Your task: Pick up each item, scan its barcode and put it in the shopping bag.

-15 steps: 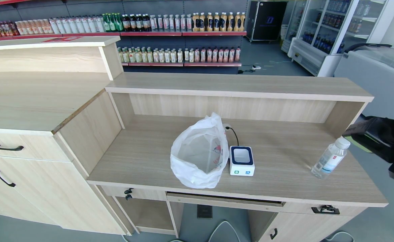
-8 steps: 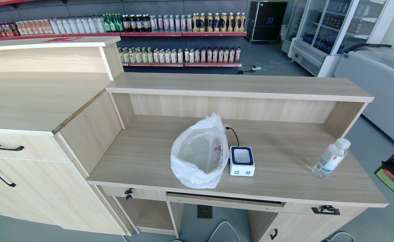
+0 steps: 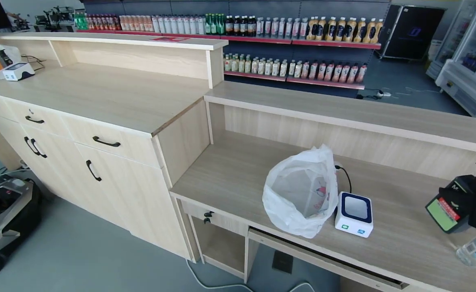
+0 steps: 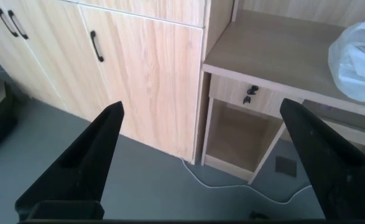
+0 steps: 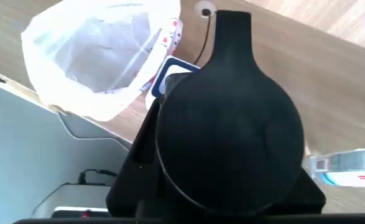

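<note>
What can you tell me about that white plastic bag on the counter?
The shopping bag is thin, translucent white plastic, crinkled, with some red print on one side. It stands slumped on the wooden counter with its mouth open upward and a handle poking up at the back, and it looks empty inside. Its side appears to rest against the small white scanner. No gripper touches it.

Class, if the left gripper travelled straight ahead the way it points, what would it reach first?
Probably the pale wooden cabinet front, near its corner beside the small keyed drawer; the open left gripper aims there, though depth is uncertain.
</note>
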